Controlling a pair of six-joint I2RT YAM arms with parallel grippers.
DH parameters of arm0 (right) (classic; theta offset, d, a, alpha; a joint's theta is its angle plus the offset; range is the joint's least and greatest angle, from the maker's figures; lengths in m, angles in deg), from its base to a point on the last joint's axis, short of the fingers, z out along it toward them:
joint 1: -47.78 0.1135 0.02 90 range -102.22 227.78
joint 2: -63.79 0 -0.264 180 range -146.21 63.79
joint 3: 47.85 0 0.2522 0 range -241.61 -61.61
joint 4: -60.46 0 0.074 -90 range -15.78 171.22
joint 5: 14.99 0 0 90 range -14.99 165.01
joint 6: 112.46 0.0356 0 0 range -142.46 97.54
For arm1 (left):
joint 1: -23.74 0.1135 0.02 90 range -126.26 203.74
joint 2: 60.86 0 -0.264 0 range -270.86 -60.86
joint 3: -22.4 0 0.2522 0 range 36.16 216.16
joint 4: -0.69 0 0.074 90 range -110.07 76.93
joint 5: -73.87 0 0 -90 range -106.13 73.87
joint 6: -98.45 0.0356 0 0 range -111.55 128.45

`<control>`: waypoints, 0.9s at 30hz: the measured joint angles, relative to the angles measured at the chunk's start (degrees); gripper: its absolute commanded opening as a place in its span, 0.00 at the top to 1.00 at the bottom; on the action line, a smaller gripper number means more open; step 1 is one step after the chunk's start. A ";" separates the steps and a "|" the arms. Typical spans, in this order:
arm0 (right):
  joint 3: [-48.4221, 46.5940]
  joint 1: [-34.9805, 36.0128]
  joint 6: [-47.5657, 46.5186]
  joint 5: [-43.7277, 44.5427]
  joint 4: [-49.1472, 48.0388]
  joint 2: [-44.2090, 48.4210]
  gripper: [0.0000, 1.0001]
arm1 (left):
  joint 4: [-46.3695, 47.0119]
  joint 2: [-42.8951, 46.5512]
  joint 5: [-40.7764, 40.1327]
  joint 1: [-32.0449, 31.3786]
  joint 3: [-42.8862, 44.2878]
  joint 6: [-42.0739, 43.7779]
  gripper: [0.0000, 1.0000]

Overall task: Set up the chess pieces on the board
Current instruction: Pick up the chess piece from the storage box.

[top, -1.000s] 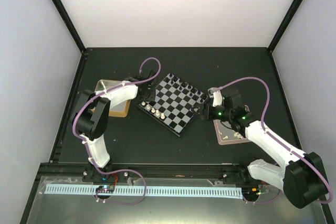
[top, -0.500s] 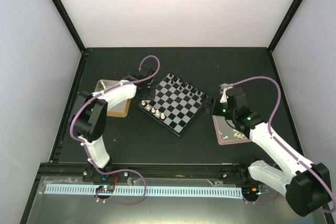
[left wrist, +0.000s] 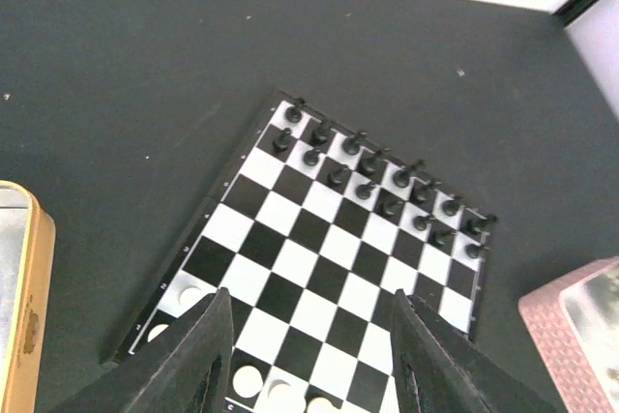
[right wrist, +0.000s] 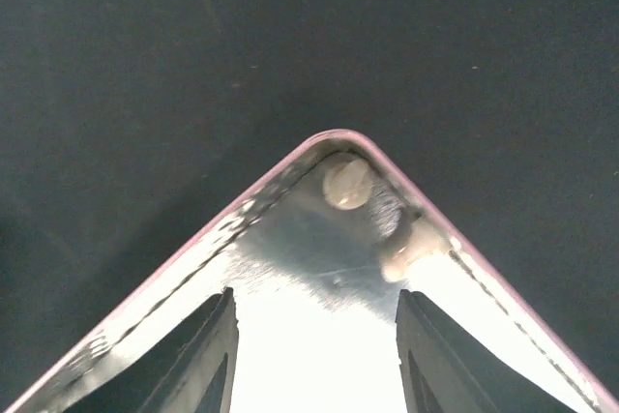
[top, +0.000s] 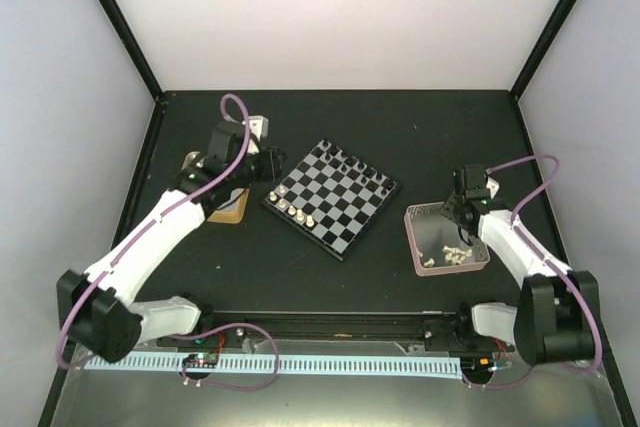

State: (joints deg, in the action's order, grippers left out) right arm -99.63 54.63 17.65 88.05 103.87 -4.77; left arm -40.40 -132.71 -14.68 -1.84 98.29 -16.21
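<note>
**Near right.** The pink rectangular plastic tray [top: 412, 239] serves as the supply bin, and loose cream-white chess pieces [top: 452, 255] lie in its near half. The right gripper [right wrist: 314, 307] hangs over the tray's far corner with its fingers spread and nothing between them. The wrist view shows two cream figures [right wrist: 346, 183] lodged in that corner, just beyond the fingertips. The pose reads as a descent for a pick.

**Centre.** The small square chessboard of black and pale checks [top: 335, 202] lies turned diagonally on the dark table [top: 420, 127]. This puts one playing edge toward each arm. A few white pieces [top: 295, 211] stand along its near-left edge. That side is far from full, so most of the cream set has not yet been placed.

**Far side of board.** The tiny black pieces [left wrist: 377, 179] fill two rows along the far-right edge, and that side looks complete.

**Far left.** The left gripper [left wrist: 309, 297] is raised off the board's left corner, released and empty. It looks clear of the squares, leaving them free. The yellow-rimmed plastic tray [left wrist: 21, 297] sits beside it, left of the board.
</note>
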 measured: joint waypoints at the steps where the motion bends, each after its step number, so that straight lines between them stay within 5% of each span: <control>1: -0.15 -0.63 0.24 0.46 -0.04 -1.44 0.57 | 0.72 2.14 0.52 0.00 -1.22 -0.04 0.51; 9: -5.42 -1.53 1.33 5.14 -0.44 -12.15 0.68 | 4.02 11.78 1.66 0.02 -7.96 0.11 0.49; 16: -6.01 -1.53 3.41 7.82 -1.16 -15.30 0.68 | 4.74 12.96 1.84 0.02 -8.15 1.40 0.48; 27: -6.56 -1.53 6.69 12.02 -1.20 -18.51 0.87 | 4.79 12.94 2.97 0.02 -8.31 1.77 0.48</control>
State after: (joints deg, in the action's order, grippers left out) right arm -106.18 53.10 24.34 100.07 102.67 -23.28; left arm -35.62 -119.77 -11.71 -1.82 89.98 -14.44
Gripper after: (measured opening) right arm 0.193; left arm 0.517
